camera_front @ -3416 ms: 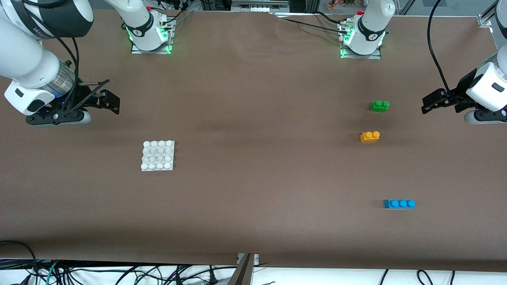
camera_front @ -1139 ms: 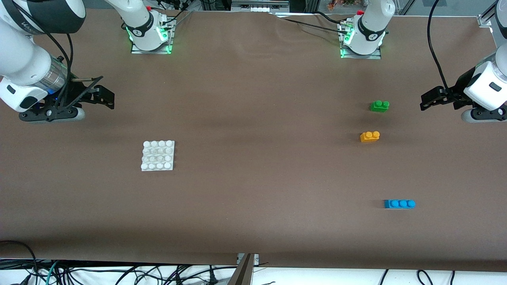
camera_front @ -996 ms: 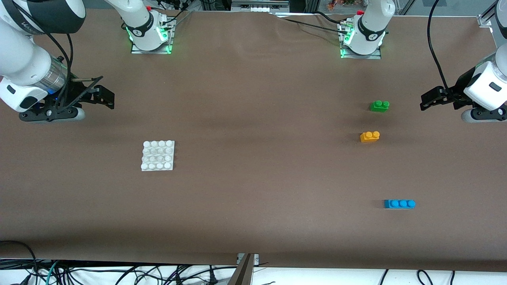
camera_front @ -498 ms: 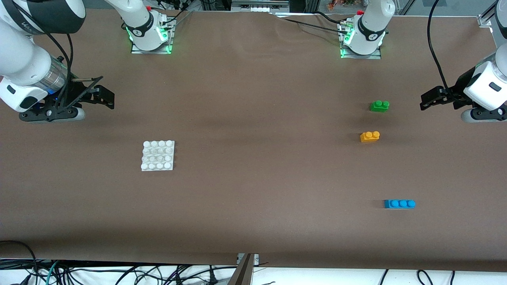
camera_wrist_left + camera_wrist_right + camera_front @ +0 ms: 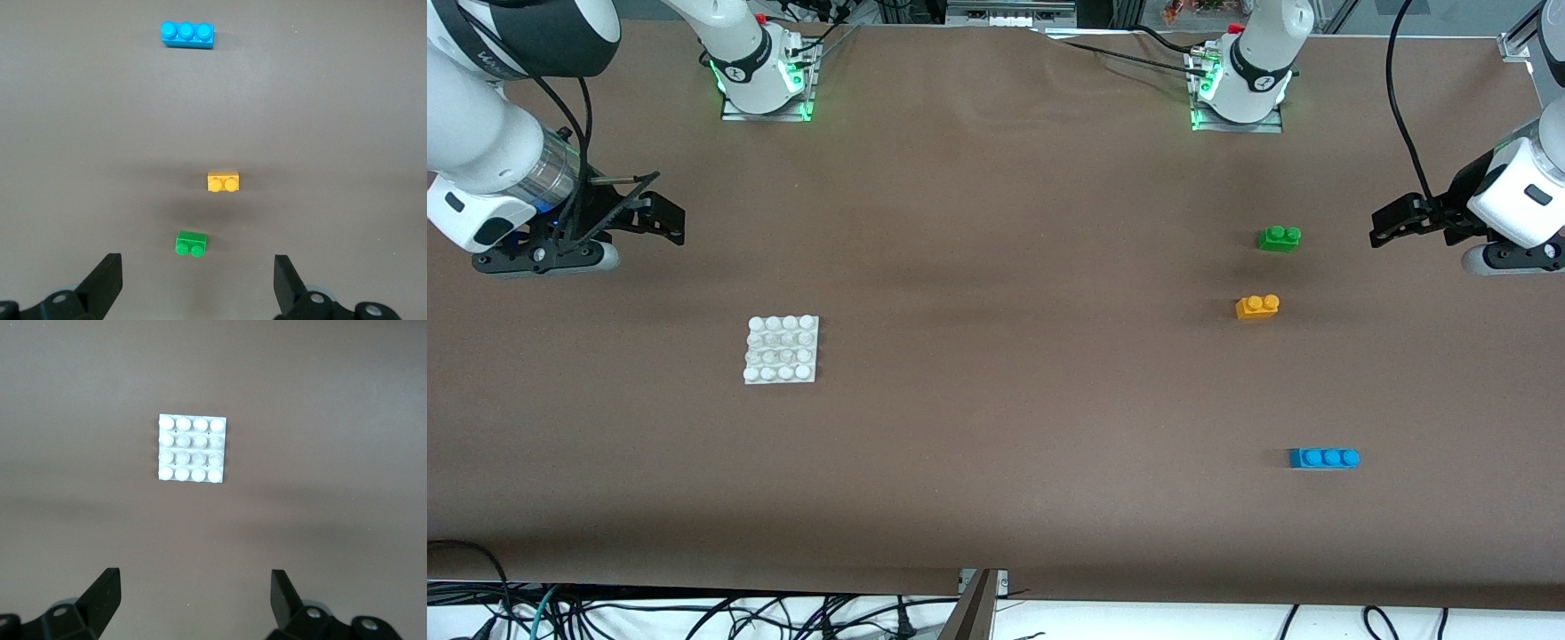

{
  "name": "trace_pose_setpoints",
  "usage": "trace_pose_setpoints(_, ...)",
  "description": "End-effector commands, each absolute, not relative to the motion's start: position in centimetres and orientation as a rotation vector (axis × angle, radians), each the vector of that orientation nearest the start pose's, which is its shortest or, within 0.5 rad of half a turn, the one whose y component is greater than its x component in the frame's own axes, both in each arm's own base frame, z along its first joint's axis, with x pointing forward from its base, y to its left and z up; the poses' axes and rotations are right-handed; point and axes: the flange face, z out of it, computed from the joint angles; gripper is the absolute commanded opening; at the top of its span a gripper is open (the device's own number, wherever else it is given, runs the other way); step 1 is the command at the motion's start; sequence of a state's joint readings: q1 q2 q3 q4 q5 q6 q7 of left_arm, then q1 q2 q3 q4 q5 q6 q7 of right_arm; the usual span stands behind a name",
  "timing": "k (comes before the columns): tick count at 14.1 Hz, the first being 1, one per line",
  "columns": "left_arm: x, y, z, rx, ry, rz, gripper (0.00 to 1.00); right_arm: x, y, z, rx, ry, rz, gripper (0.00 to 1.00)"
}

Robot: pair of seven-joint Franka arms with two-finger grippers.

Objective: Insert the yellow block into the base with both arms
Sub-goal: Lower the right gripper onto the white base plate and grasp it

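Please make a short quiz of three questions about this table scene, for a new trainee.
1. True or false: the yellow block already sits on the base.
2. Which brick lies nearest the front camera? A green brick; B blue brick; C yellow block.
3. Fill in: the left gripper and right gripper are both ___.

Key: 1 false; 2 B; 3 open.

A matte brown cloth-covered table (image 5: 996, 356) fills the view under even light, with tangled black cables (image 5: 694, 613) on the white floor along its near edge.
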State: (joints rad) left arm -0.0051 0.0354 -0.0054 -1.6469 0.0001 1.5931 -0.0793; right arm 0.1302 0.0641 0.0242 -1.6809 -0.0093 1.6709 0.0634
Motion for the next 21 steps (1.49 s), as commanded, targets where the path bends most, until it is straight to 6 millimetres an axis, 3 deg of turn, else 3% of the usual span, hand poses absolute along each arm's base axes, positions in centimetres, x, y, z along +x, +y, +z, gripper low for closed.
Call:
trace_pose_setpoints(1, 56.3, -0.8, 57.7, -3.154, -0.081, 0.149, 1.00, 56.6, 8.3, 53.0, -3.147, -0.159, 0.096, 0.99)
trace_pose_setpoints(4, 56.2, -0.8, 57.7, -3.154, -0.081, 0.154, 1.00, 57.1, 7.7, 48.5, -3.144, -0.140, 0.067, 0.99)
trace_pose_setpoints(10, 56.2, -0.8, 57.7, -3.154, -0.081, 0.154, 1.00, 59.1, 6.2, 33.1, -3.130, -0.062, -0.073, 0.99)
trace_pose_setpoints(12, 56.3, -0.8, 57.6, -3.153, -0.081, 0.156, 1.00, 59.1, 6.4, 29.2, -3.123, -0.053, -0.089, 0.94)
trace_pose_setpoints(15, 56.2, -0.8, 57.7, -3.154, -0.081, 0.154, 1.00, 59.2, 6.4, 26.4, -3.107, -0.015, -0.065, 0.88)
trace_pose_setpoints(19, 56.2, -0.8, 57.7, -3.153, -0.081, 0.156, 1.00, 59.4, 6.5, 22.1, -3.076, 0.049, -0.059, 0.87)
trace_pose_setpoints(21, 56.2, -0.8, 57.7, -3.153, -0.081, 0.156, 1.00, 59.4, 7.1, 20.9, -3.070, 0.037, -0.074, 0.87)
